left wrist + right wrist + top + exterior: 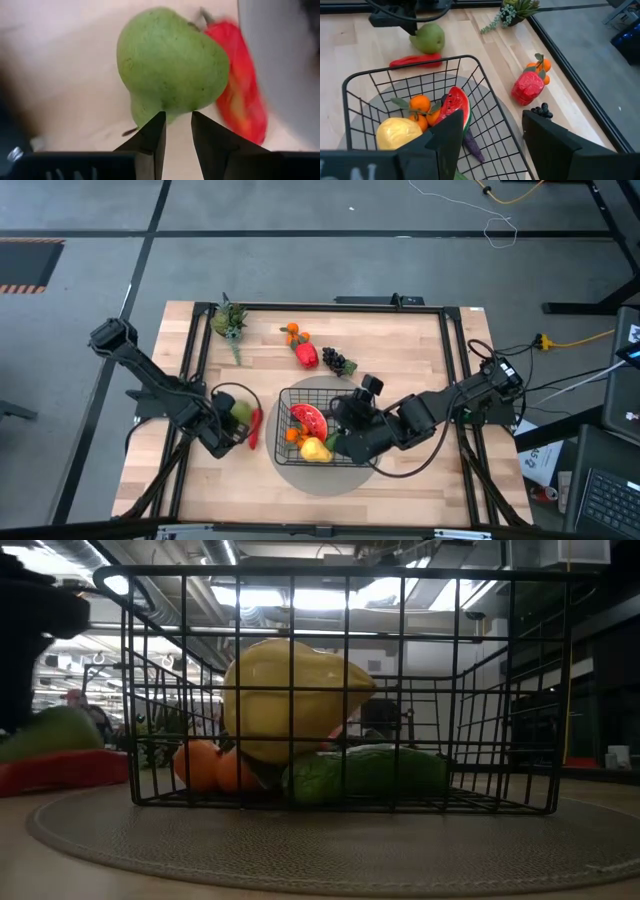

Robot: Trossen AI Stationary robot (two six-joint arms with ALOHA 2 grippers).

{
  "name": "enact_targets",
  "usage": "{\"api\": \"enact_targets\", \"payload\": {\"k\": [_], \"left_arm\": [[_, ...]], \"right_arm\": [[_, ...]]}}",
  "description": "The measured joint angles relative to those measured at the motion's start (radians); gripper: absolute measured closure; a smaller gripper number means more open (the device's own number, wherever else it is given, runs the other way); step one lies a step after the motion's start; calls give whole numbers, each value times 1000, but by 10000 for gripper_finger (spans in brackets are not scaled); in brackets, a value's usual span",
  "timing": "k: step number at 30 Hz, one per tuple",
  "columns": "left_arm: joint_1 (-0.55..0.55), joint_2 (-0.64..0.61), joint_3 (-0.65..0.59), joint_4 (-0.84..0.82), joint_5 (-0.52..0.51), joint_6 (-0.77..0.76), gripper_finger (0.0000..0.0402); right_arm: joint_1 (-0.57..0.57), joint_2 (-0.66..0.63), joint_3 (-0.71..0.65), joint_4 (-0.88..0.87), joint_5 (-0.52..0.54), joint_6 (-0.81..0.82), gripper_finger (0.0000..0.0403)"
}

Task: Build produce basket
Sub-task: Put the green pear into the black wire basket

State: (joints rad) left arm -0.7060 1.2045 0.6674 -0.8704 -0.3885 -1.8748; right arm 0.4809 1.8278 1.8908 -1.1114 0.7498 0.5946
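Table (400, 340): chili (256, 428) lies front-to-back.

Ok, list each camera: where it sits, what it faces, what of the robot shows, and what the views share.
High view: overhead, straight down on the table; both arms, left gripper, right gripper.
Low view: tabletop height, level through the basket at the yellow fruit; no gripper clearly shows.
Left wrist view: on the left arm, past its own gripper at the green pear.
Right wrist view: on the right arm, over its gripper, jaws apart.
Shared: both wrist views see pear and red chili.
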Motion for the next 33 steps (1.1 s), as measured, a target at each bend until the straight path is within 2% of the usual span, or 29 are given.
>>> {"api": "enact_targets", "payload": {"k": [5,10,15,19,33], "left_arm": [[30,0,0,-1,-48,-35,315],[32,0,24,-6,120,-35,315],[-7,0,45,-37,178,57,315],[-32,0,28,-37,200,175,315],[-62,0,23,-35,200,184,315]], "right_arm": [[-1,0,0,5,-1,1,199],[-1,0,0,6,-3,5,199],[-1,0,0,6,-3,12,199],[-1,0,0,6,-2,6,199],[-1,0,0,2,-2,0,199]]}}
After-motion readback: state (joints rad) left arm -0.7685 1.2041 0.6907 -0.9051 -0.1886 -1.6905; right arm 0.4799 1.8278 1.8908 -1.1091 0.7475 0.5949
